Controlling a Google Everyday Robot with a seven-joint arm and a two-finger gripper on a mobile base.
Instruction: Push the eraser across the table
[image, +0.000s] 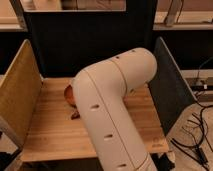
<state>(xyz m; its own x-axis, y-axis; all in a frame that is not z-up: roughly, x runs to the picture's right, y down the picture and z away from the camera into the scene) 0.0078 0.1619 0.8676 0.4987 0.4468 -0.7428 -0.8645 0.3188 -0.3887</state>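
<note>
Arm: your robot's white arm (112, 110) is bending over the table (50, 135), filling the middle of your view.
Gripper: it is sitting out of your sight behind the elbow; you cannot tell its state.
Eraser: you are not seeing it.
Beside the arm: a reddish-brown object (70, 95) is peeking out at its left edge.

The table (50, 135), a pale-wood plank top, is bounded by a tan panel (17, 95) on the left, a dark panel (170, 85) on the right and a dark one behind. A reddish-brown object (70, 95) is seen on it, largely hidden behind the arm (110, 110). The gripper is hidden from view
</note>
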